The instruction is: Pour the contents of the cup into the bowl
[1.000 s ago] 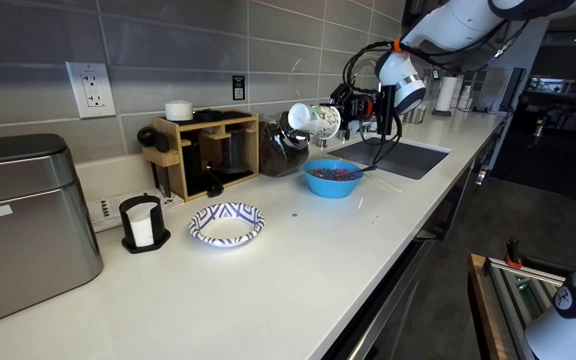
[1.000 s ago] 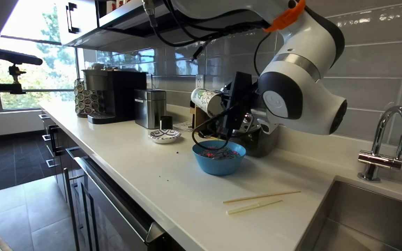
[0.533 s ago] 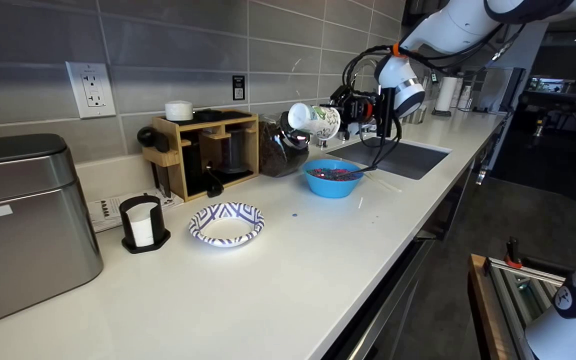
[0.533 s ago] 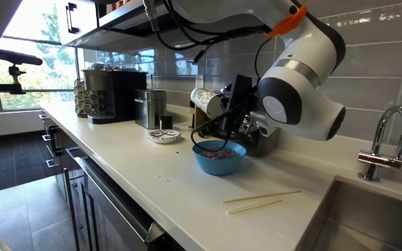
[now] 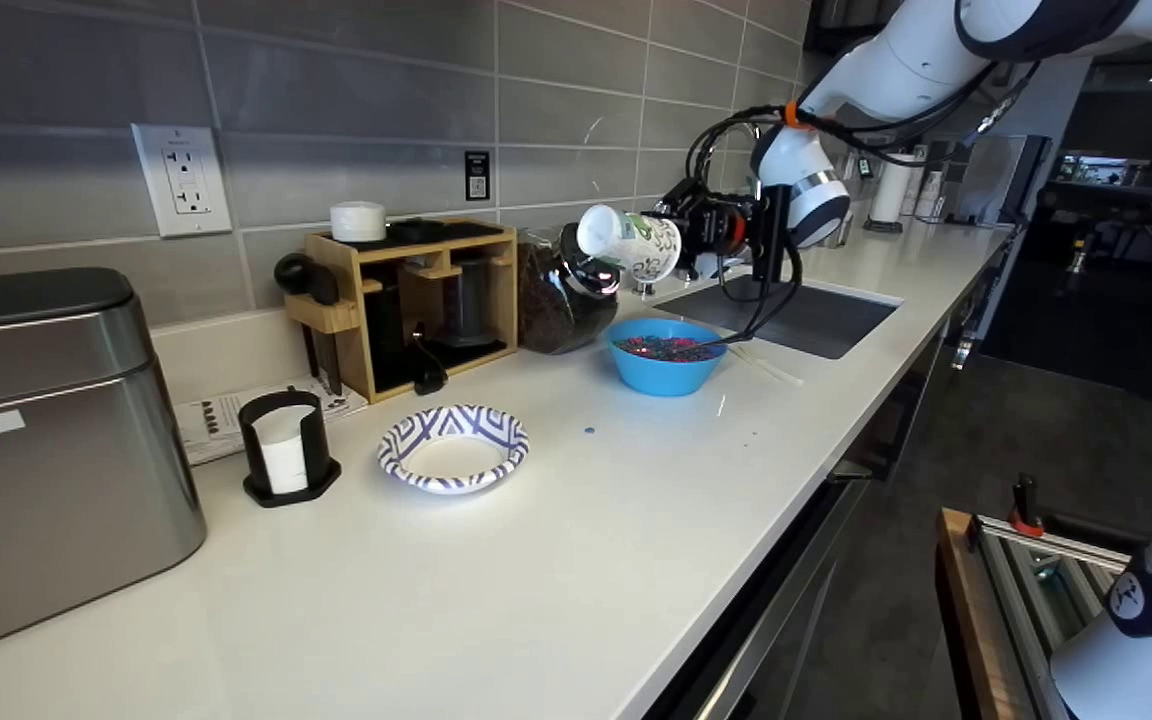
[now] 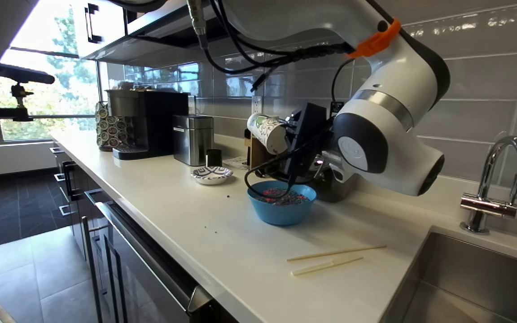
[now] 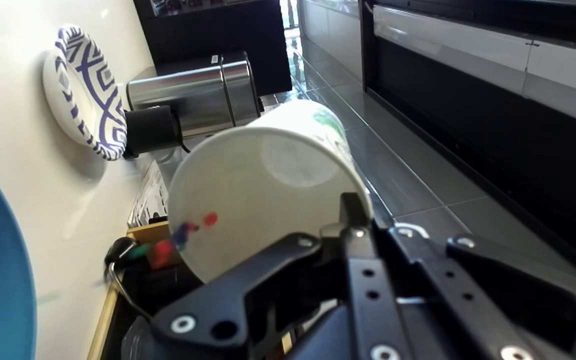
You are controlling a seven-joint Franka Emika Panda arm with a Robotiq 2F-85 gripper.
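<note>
My gripper (image 7: 369,212) is shut on the rim of a white paper cup with a green and dark pattern (image 5: 648,247). One fingertip is inside the cup and the other outside. The cup also shows in an exterior view (image 6: 265,128) and the wrist view (image 7: 248,200). It is tilted on its side with its mouth slanting down toward the blue bowl. Small red, blue and green pieces (image 7: 162,251) are falling from its mouth. The blue bowl (image 5: 666,378) stands on the counter below the cup and holds many dark, red and green pieces. Its edge shows in the wrist view (image 7: 10,280).
A patterned shallow bowl (image 5: 453,480) and a black holder (image 5: 314,450) stand on the counter. A wooden rack (image 5: 508,290) and a glass jar (image 5: 561,310) stand by the wall behind the bowl. Sticks (image 6: 330,264) lie near the sink (image 6: 474,273). My cable hangs over the bowl.
The wrist has dipped and turned slightly, with the held cup tipping a little further. The cup stays nearly in the same place above the bowl. The bowl has not moved.
</note>
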